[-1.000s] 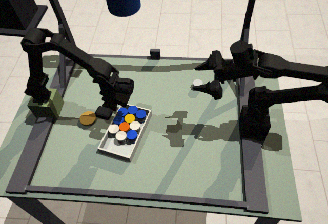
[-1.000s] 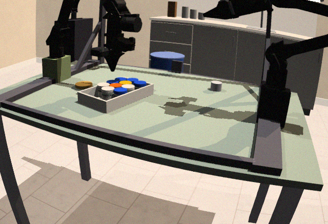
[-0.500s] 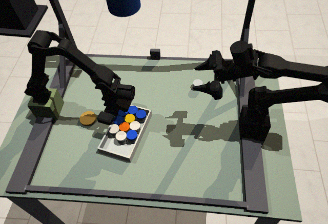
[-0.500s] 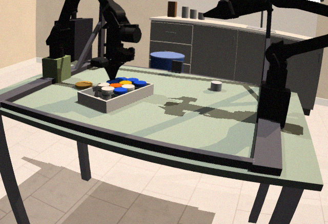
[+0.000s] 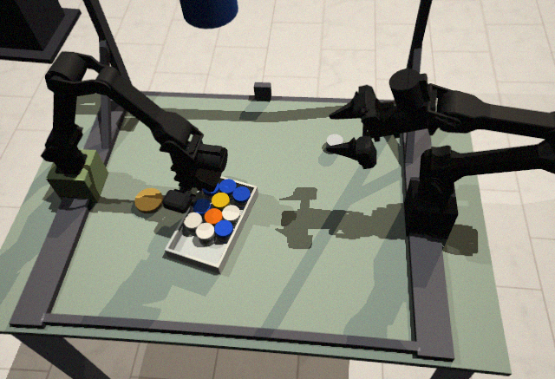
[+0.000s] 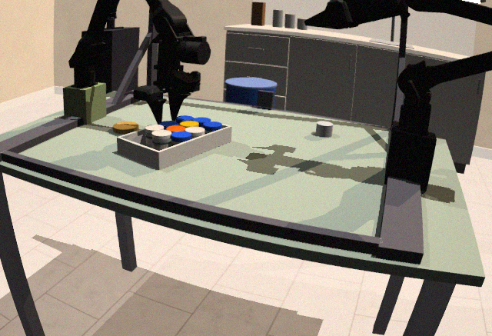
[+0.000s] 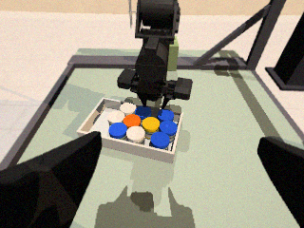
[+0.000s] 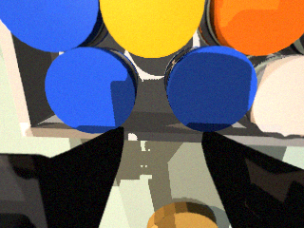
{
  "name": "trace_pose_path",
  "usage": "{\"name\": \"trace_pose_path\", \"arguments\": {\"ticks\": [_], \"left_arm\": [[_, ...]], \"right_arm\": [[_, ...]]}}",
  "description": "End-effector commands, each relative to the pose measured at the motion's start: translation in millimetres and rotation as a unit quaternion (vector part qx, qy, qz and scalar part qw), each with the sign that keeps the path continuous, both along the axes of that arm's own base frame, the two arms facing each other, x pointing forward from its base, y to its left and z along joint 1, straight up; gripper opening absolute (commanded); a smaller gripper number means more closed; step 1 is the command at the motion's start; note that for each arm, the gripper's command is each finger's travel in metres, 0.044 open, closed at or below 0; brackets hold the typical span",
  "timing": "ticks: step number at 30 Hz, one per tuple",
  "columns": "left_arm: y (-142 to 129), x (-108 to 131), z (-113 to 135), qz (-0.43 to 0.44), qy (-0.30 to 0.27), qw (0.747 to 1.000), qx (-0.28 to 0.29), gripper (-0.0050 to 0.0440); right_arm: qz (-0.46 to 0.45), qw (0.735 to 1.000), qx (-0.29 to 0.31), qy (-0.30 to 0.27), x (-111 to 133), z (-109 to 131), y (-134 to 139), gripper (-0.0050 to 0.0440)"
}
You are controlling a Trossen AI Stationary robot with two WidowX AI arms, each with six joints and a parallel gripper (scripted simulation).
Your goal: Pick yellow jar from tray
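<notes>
The yellow jar (image 5: 219,199) stands among blue, white and orange-capped jars packed in the far end of the white tray (image 5: 210,226). It also shows in the exterior view (image 6: 189,124), the left wrist view (image 7: 151,124) and the right wrist view (image 8: 152,24). My right gripper (image 5: 188,198) is open and empty. It points down at the tray's left long wall, near the far end, with two blue jars (image 8: 152,87) between it and the yellow jar. My left gripper (image 5: 334,132) is open and empty, high above the table's other side.
A lone white-capped jar (image 5: 334,140) stands on the table below the left gripper. An orange disc (image 5: 148,199) lies beside the tray behind the right gripper. An olive block (image 5: 78,178) sits at the right arm's base. The tray's near end (image 5: 197,249) holds no jars.
</notes>
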State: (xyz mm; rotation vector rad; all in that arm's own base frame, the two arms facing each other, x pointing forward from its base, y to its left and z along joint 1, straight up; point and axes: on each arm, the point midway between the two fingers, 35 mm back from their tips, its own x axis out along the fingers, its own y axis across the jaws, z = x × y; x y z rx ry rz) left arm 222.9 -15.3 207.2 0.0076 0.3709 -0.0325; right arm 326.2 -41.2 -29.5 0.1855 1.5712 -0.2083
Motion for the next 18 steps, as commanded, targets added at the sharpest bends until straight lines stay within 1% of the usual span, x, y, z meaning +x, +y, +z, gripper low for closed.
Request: {"name": "trace_pose_path", "arguments": {"ticks": [1, 10, 13, 16, 18], "left_arm": [[1, 1, 6, 0.002, -0.007, 1.0, 0.001, 0.044], [1, 1, 6, 0.002, -0.007, 1.0, 0.001, 0.044], [1, 1, 6, 0.002, -0.007, 1.0, 0.001, 0.044], [1, 1, 6, 0.002, -0.007, 1.0, 0.001, 0.044], [1, 1, 6, 0.002, -0.007, 1.0, 0.001, 0.044]], "right_arm": [[0.005, 1.0, 0.006, -0.014, 5, 5, 6, 0.025], [0.005, 1.0, 0.006, -0.015, 4, 5, 6, 0.025], [0.006, 1.0, 0.004, -0.03, 12, 19, 4, 0.025], [0.007, 1.0, 0.004, -0.03, 12, 26, 4, 0.025], [0.007, 1.0, 0.004, -0.03, 12, 26, 4, 0.025]]}}
